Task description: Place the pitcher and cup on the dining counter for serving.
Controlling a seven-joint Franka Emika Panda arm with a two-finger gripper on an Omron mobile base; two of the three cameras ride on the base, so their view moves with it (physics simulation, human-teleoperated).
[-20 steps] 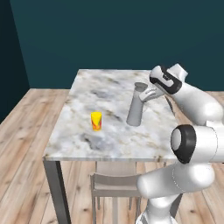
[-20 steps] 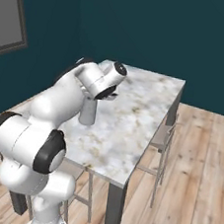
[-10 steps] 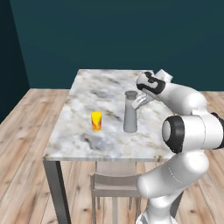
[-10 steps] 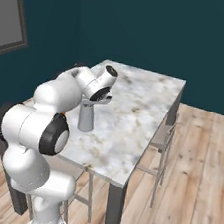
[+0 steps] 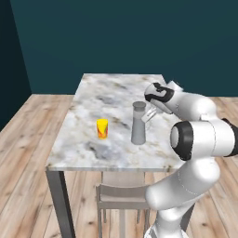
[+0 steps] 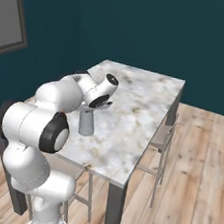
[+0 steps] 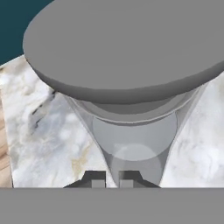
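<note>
The grey pitcher (image 5: 138, 125) stands upright on the marble dining counter (image 5: 111, 90), near its right side. My gripper (image 5: 149, 115) is against the pitcher's upper right side, just under the darker lid. In the hand view the lid (image 7: 131, 52) looms close above my gripper (image 7: 112, 179), whose fingertips (image 7: 97, 179) sit nearly together at the pitcher's wall. It looks shut on the pitcher. The yellow cup (image 5: 102, 128) with its red-orange mark stands upright a short way left of the pitcher. In the right base view my arm covers part of the pitcher (image 6: 86, 123).
A pale stool (image 5: 123, 193) is tucked under the counter's near edge, and another stool (image 6: 163, 137) stands at its right side. Bare marble (image 6: 141, 92) stretches beyond the pitcher. Wooden floor and dark teal walls surround the counter.
The pitcher hung tilted from my gripper a second ago. It has moved left toward the cup and now stands upright on the marble. The cup has not moved.
</note>
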